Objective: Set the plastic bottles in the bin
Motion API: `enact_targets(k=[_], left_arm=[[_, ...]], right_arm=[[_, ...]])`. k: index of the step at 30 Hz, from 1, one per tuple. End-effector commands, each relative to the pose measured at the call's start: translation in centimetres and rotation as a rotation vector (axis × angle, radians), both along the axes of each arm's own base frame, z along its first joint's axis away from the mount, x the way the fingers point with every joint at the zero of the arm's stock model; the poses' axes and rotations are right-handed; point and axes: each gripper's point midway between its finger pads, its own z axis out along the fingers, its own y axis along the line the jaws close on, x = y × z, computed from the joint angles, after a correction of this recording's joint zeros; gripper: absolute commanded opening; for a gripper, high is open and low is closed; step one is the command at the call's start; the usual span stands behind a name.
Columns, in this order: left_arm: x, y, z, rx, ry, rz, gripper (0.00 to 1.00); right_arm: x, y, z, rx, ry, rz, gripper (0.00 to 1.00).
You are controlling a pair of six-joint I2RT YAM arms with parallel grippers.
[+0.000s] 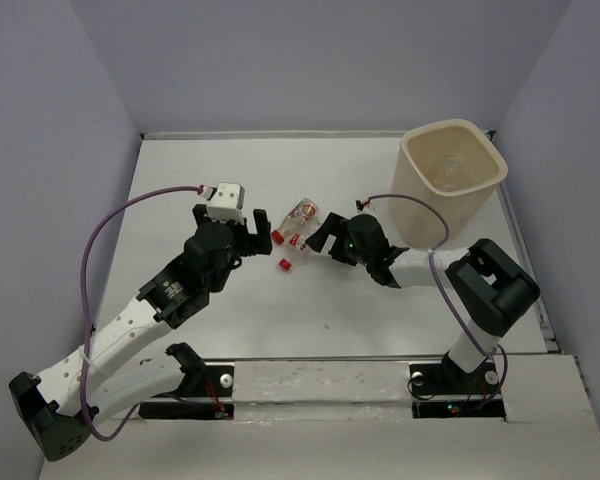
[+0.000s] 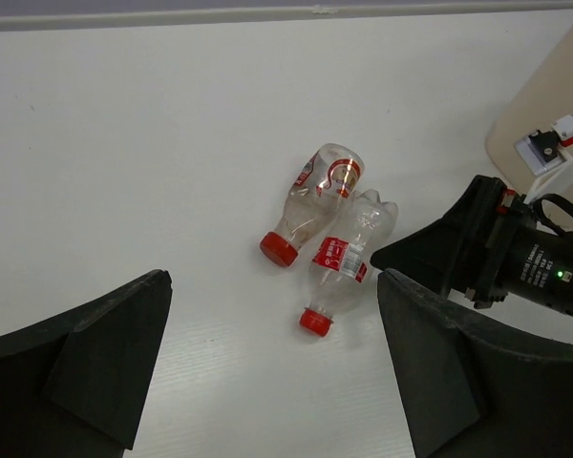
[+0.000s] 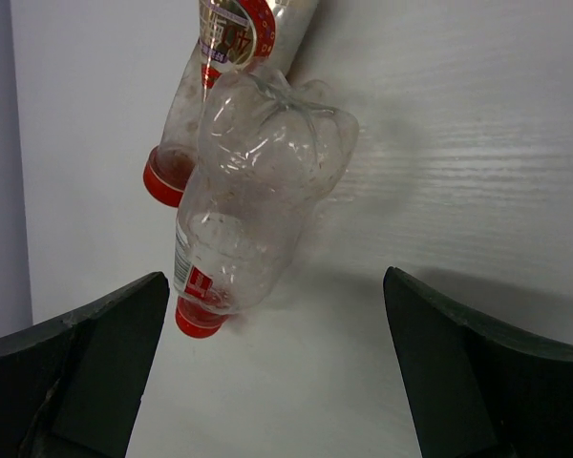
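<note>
Two clear plastic bottles with red caps and red-white labels lie side by side on the white table. The farther bottle [image 1: 306, 212] [image 2: 317, 196] [image 3: 231, 38] touches the nearer one [image 1: 296, 243] [image 2: 349, 250] [image 3: 258, 191]. My left gripper [image 1: 254, 230] [image 2: 272, 286] is open just left of the caps, holding nothing. From the right, my right gripper [image 1: 325, 235] [image 3: 275, 286] is open too; the nearer bottle's base and neck lie before its fingers, untouched. The beige bin [image 1: 420, 205] [image 2: 554, 105] stands at the back right.
A faint clear shape shows inside the bin. Grey walls close in the table on the left, back and right. The right arm's elbow [image 1: 490, 285] sits just in front of the bin. A purple cable [image 1: 110, 225] loops off the left arm.
</note>
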Motion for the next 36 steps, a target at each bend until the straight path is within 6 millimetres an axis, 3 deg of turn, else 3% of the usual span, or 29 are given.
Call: enact_targets(k=[1,8,12,16,18,23,25,27,29,32,36], left_arm=[[0.2,-0.2,0.1,0.026,-0.017,-0.013,0.99],[0.2,-0.5,-0.2,0.036,-0.005,-0.028,0.99],[0.3,-0.2,-0.4,0.045,-0.003,-0.012,0.99],[0.4,-0.2,-0.8,0.057,0.005,-0.006,0.99],[0.6,-0.2,-1.2,0.071,0.017,-0.004,0.99],[0.9,-0.1,-1.9,0.097,0.033,0.014,0.99],[1.0,0.0,-2.1,0.1,0.036,0.02,0.99],[1.0,0.0,-2.2,0.103,0.037,0.025,0.99],[1.1,0.0,-2.5,0.111,0.044,0.026,0.99],[1.4,-0.1,-3.0,0.125,0.057,0.032,0.99],[1.7,-0.2,-3.2,0.125,0.068,0.023,0.99]], right_arm=[[2.7,2.5,4.5,0.154,-0.134,-0.021,1.0],[3.7,3.1,3.1,0.141,-0.136,-0.021,1.0],[4.7,2.6,1.3,0.14,-0.099,-0.051,1.0],[5.1,2.2,0.9,0.129,-0.103,-0.083,0.91],[5.0,2.1,0.9,0.138,-0.11,-0.086,0.78],[5.4,1.2,0.5,0.15,-0.108,-0.111,0.6],[5.6,0.7,0.3,0.153,-0.106,-0.118,0.58],[5.7,0.3,0.7,0.173,-0.115,-0.125,0.46],[5.2,-0.4,0.7,0.18,-0.116,-0.13,0.4],[4.0,-1.7,2.1,0.168,-0.159,-0.129,0.29],[2.2,-3.0,4.6,0.153,-0.218,-0.104,0.24]])
